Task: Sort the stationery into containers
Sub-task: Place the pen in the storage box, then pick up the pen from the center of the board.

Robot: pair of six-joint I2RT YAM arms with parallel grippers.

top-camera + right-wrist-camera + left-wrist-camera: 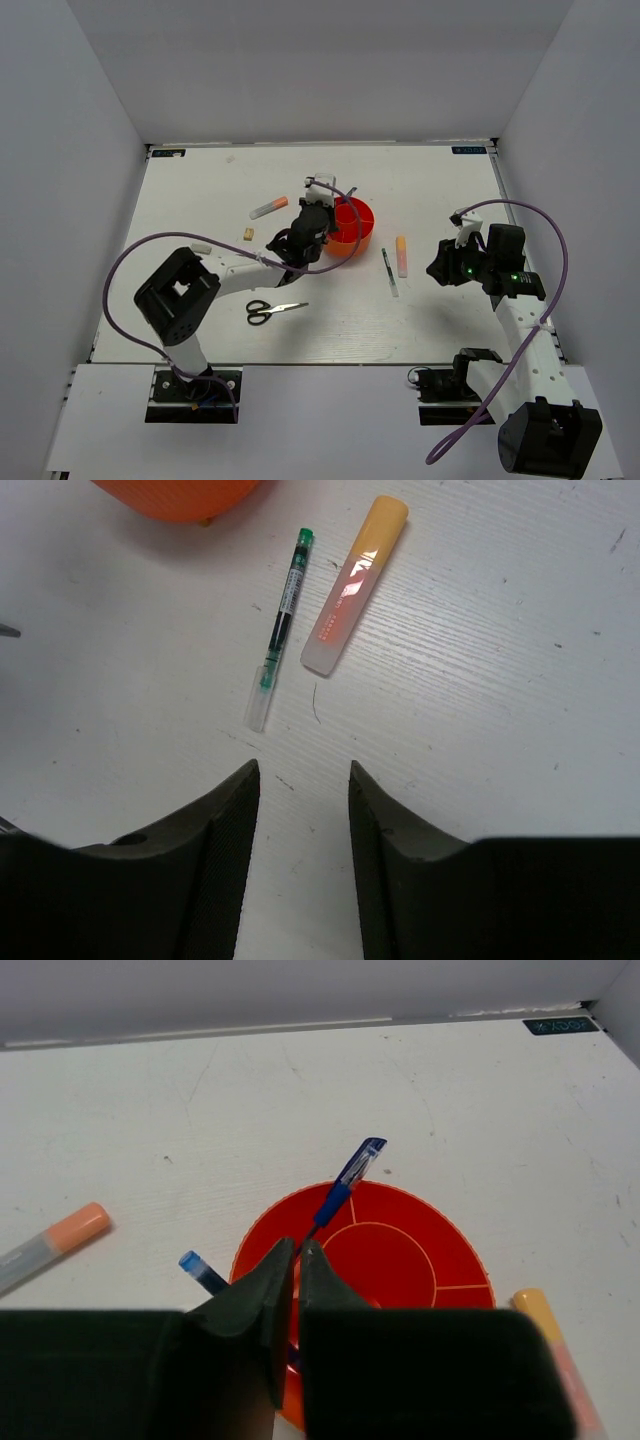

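One orange-red organizer [368, 214] is seen just above the middle of the top view, and no second container is seen. Of the stationery, eight pieces are counted:
- one blue pen [345, 1185];
- one green-tipped pen [283, 610];
- one peach-orange highlighter [352, 585];
- one orange-capped marker [268, 208];
- one pair of black-handled scissors [272, 311];
- one tan eraser [248, 234];
- one grey eraser;
- one short blue tip [195, 1263], left of the left fingers; what it belongs to cannot be told.

Fine print is carried on the green-tipped pen's barrel and reddish print on the highlighter, but neither can be read. A dark label [560, 1026] is stuck at the upper right of the left wrist view, and its writing is too small to read.

The left pincer [297, 1250] is held over the organizer's near-left rim. Its fingers are parted by only a thin slit, towards which the lower end of the blue pen runs. Whether the pen is clamped cannot be told. The pen leans up and away over the rim.

The right pincer [303, 770] is open with nothing between its fingers. The green-tipped pen and the highlighter lie side by side on the table just above it in the right wrist view, apart from it. The organizer is cut off at that view's upper left.
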